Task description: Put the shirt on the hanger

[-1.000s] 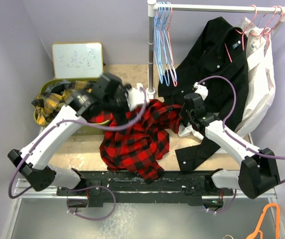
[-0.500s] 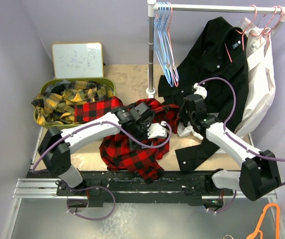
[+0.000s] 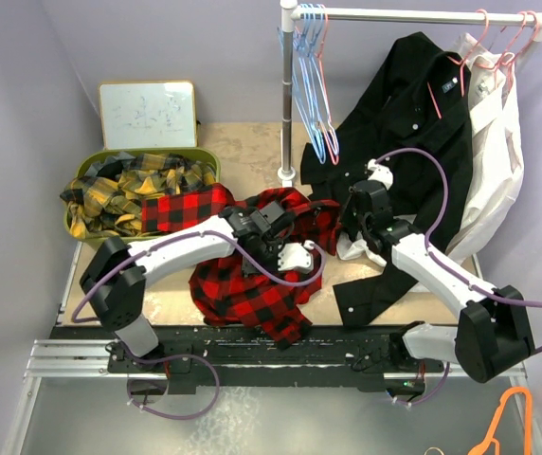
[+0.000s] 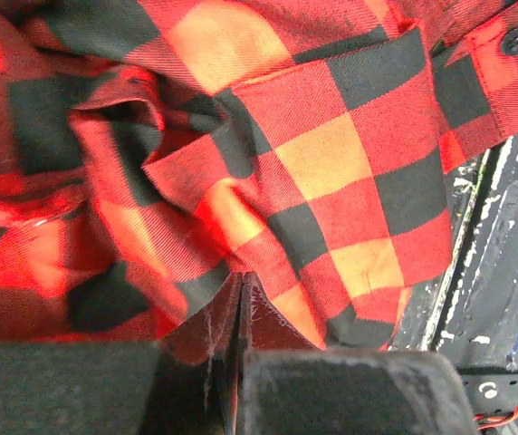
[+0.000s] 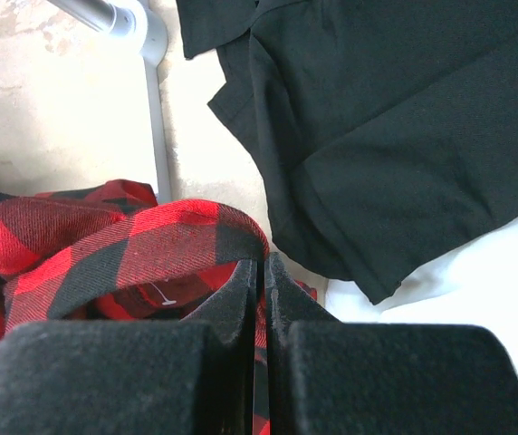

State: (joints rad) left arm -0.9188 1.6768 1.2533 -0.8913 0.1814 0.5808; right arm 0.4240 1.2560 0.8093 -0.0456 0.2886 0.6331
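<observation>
a: start at the left hand (image 4: 241, 294). how does it stand?
b: its fingers are pressed together on a fold of the red-and-black shirt (image 4: 331, 181). from its own camera the checked cloth fills nearly everything, with a dark scuffed surface (image 4: 503, 272) showing at the right.
a: and the right hand (image 5: 261, 272)?
b: much the same. it is pinching a rolled edge of that shirt, with the black shirt (image 5: 404, 118) and a bit of the white shirt (image 5: 476, 272) just beyond.
a: where does the shirt lie?
b: crumpled on the worktop (image 3: 247, 142), between the two arms. from above, the left hand sits over its middle and the right hand at its far right edge. one end lies over the rim of the green bin (image 3: 205, 154), which holds a yellow plaid cloth (image 3: 124, 190).
a: the hanger?
b: a pink hanger (image 3: 329, 114) hangs on the rail (image 3: 413, 14) among the blue hangers (image 3: 307, 95), well apart from the shirt. the black and white shirts hang further right on that rail.
a: anything else?
b: a whiteboard (image 3: 148, 114) leans on the back wall behind the bin. an orange hanger (image 3: 508, 417) lies at the near right, off the worktop.
</observation>
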